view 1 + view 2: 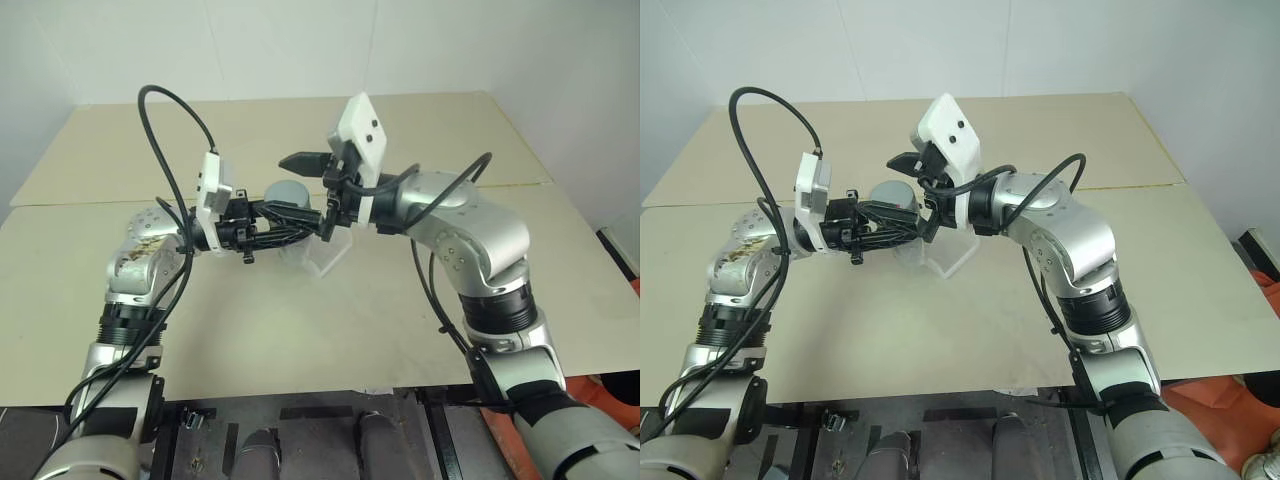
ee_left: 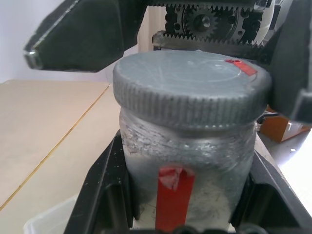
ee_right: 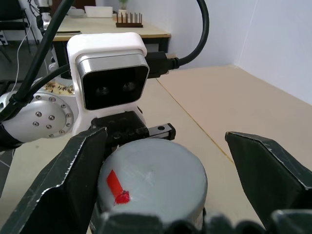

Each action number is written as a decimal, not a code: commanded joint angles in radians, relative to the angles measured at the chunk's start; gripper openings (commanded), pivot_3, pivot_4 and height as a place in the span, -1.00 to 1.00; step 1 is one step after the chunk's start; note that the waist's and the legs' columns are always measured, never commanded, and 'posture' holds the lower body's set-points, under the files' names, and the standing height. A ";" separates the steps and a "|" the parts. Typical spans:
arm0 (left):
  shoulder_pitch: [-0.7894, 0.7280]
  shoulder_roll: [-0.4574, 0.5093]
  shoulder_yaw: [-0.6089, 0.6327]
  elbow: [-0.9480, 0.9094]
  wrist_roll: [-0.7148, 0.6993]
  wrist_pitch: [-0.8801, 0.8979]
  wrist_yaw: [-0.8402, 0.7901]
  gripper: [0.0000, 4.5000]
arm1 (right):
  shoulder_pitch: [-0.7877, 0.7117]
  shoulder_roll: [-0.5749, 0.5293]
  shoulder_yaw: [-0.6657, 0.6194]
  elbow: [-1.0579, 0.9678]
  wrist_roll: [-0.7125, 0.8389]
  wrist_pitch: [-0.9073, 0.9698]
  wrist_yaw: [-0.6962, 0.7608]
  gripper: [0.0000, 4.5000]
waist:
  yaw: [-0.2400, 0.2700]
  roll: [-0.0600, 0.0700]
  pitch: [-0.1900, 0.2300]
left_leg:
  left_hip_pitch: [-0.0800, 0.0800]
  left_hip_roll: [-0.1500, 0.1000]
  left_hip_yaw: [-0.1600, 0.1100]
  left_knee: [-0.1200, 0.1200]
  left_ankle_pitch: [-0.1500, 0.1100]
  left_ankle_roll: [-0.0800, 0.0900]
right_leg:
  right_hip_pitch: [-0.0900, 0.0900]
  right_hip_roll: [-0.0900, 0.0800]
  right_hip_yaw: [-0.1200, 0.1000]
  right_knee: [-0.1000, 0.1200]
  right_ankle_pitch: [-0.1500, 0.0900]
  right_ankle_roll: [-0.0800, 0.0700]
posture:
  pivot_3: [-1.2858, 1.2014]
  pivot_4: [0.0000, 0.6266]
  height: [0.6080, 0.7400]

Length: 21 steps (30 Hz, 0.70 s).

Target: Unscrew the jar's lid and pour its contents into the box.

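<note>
Gripped at its clear body by the left gripper [image 2: 185, 214], whose fingers are clamped tight, the jar [image 2: 187, 170] is held steady above the table [image 1: 300, 330], its grey lid [image 3: 151, 178] facing the right gripper [image 3: 161, 170], whose jaws straddle it wide open, likely ready to close and twist. Just below sits the box [image 1: 325, 255].

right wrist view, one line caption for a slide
Open right gripper straddles the grey lid of the jar.
</note>
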 commanded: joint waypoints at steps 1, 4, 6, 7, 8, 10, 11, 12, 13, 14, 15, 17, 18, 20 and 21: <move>-0.007 0.028 0.043 -0.024 -0.027 -0.001 -0.010 -0.13 | 0.003 -0.032 -0.047 0.001 -0.022 -0.033 -0.007 0.97 | 0.000 0.000 0.000 | 0.000 0.000 0.000 0.000 0.000 0.000 | 0.000 0.000 0.000 0.000 0.000 0.000 | 0.03 -0.52 1.00; -0.006 0.042 0.053 -0.025 -0.035 0.006 -0.010 -0.13 | 0.016 -0.063 -0.062 0.004 -0.024 -0.034 -0.003 0.97 | 0.001 0.000 0.000 | 0.000 0.000 0.000 0.000 0.000 0.000 | 0.000 0.000 0.000 0.000 0.000 0.000 | 0.03 -0.52 1.00; -0.001 0.049 0.062 -0.033 -0.046 0.020 -0.004 -0.13 | 0.022 -0.079 -0.068 0.006 -0.025 -0.037 -0.003 0.97 | 0.001 0.000 0.000 | 0.000 0.000 0.000 0.000 0.000 0.000 | 0.000 0.000 0.000 0.000 0.000 0.000 | 0.03 -0.52 1.00; 0.003 0.055 0.065 -0.039 -0.050 0.027 -0.004 -0.13 | 0.025 -0.087 -0.074 0.006 -0.024 -0.037 -0.005 0.97 | 0.001 0.000 0.000 | 0.000 0.000 0.000 0.000 0.000 0.000 | 0.000 0.000 0.000 0.000 0.000 0.000 | 0.03 -0.52 1.00; 0.010 0.062 0.067 -0.046 -0.051 0.031 -0.007 -0.13 | 0.028 -0.095 -0.081 0.005 -0.023 -0.037 -0.007 0.97 | 0.000 0.000 0.000 | 0.000 0.000 0.000 0.000 0.000 0.000 | 0.000 0.000 0.000 0.000 0.000 0.000 | 0.03 -0.52 1.00; 0.020 0.071 0.070 -0.056 -0.054 0.039 -0.009 -0.13 | 0.033 -0.107 -0.094 0.004 -0.018 -0.036 -0.012 0.97 | -0.001 0.000 0.000 | 0.000 0.000 0.000 0.000 0.000 0.000 | 0.000 0.000 0.000 0.000 0.000 0.000 | 0.03 -0.52 1.00; 0.023 0.074 0.071 -0.059 -0.056 0.042 -0.008 -0.13 | 0.033 -0.110 -0.097 0.004 -0.016 -0.035 -0.014 0.97 | 0.001 0.000 0.000 | 0.000 0.000 0.000 0.000 0.000 0.000 | 0.000 0.000 0.000 0.000 0.000 0.000 | 0.03 -0.52 1.00; 0.026 0.077 0.072 -0.063 -0.057 0.044 -0.008 -0.13 | 0.035 -0.115 -0.102 0.004 -0.015 -0.034 -0.015 0.97 | 0.001 0.000 0.000 | 0.000 0.000 0.000 0.000 0.000 0.000 | 0.000 0.000 0.000 0.000 0.000 0.000 | 0.03 -0.52 1.00; 0.028 0.079 0.074 -0.066 -0.058 0.047 -0.008 -0.13 | 0.037 -0.120 -0.107 0.005 -0.015 -0.034 -0.015 0.97 | 0.002 0.000 0.000 | 0.000 0.000 0.000 0.000 0.000 0.000 | 0.000 0.000 0.000 -0.001 0.000 0.000 | 0.03 -0.52 1.00; 0.030 0.081 0.075 -0.070 -0.058 0.050 -0.007 -0.13 | 0.040 -0.126 -0.114 0.006 -0.016 -0.033 -0.015 0.97 | 0.001 0.000 0.000 | 0.000 0.000 0.000 0.000 0.000 0.000 | 0.000 0.000 0.000 -0.001 0.000 0.000 | 0.03 -0.52 1.00; 0.032 0.083 0.077 -0.073 -0.059 0.053 -0.008 -0.13 | 0.042 -0.131 -0.120 0.005 -0.016 -0.031 -0.014 0.97 | 0.001 0.000 0.000 | 0.000 0.000 0.000 0.000 0.000 0.000 | 0.000 0.000 0.000 -0.001 0.000 0.000 | 0.03 -0.52 1.00; 0.034 0.086 0.078 -0.078 -0.061 0.059 -0.006 -0.13 | 0.050 -0.144 -0.133 -0.002 -0.011 -0.027 -0.012 0.97 | 0.001 0.000 0.000 | 0.000 0.000 0.000 0.000 0.000 0.000 | 0.000 0.000 0.000 -0.001 0.000 0.000 | 0.03 -0.52 1.00; 0.034 0.087 0.079 -0.080 -0.061 0.061 -0.005 -0.13 | 0.053 -0.149 -0.138 -0.007 -0.008 -0.025 -0.011 0.97 | 0.001 0.000 0.000 | 0.000 0.000 0.000 0.000 0.000 0.000 | 0.000 0.000 0.000 -0.001 0.000 0.000 | 0.03 -0.52 1.00; 0.035 0.087 0.080 -0.083 -0.063 0.067 -0.001 -0.13 | 0.063 -0.162 -0.145 -0.026 0.004 -0.018 -0.004 0.97 | 0.001 0.000 0.000 | 0.000 0.000 0.000 0.000 0.000 0.000 | 0.000 0.000 0.000 -0.001 0.000 0.000 | 0.03 -0.52 1.00; 0.033 0.085 0.078 -0.083 -0.063 0.067 0.002 -0.13 | 0.068 -0.169 -0.146 -0.040 0.011 -0.013 0.002 0.97 | 0.001 0.000 0.000 | 0.000 0.000 0.000 0.000 0.000 0.000 | 0.000 0.000 0.000 -0.001 0.000 0.000 | 0.03 -0.52 1.00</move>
